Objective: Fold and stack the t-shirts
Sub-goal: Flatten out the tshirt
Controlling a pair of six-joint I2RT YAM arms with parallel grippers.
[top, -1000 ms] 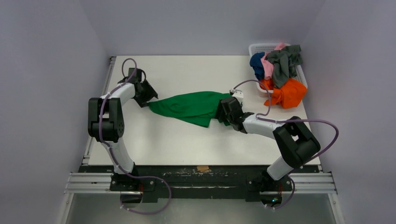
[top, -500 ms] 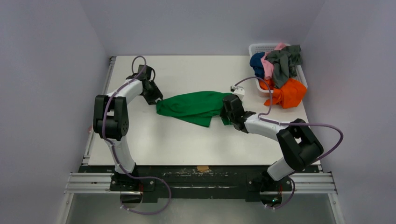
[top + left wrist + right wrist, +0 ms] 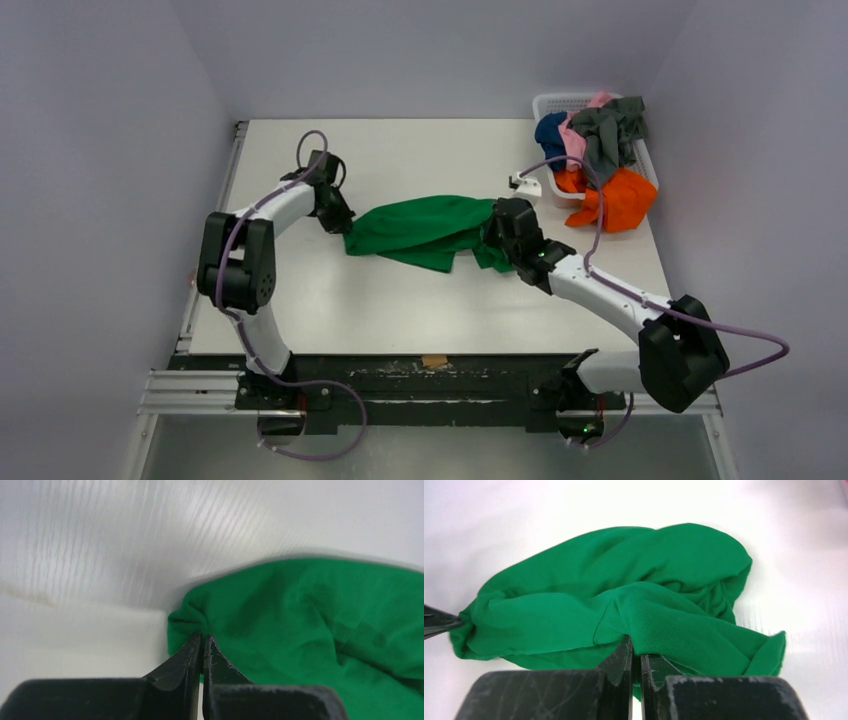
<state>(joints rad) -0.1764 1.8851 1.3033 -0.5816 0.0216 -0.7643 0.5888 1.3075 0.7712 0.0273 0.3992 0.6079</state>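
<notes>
The left hand [image 3: 202, 639] and right hand [image 3: 636, 647] each pinch an end of the bunched green t-shirt [image 3: 425, 225] on the counter [image 3: 400, 300]; spreading it flat for folding seems next.

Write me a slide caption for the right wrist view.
Right gripper pinched shut on a fold of the bunched green t-shirt lying on the white table.

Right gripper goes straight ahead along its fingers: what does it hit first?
The green t-shirt: the right gripper is shut on a fold, and bunched cloth lies directly ahead. Beyond it, probably just table.
</notes>
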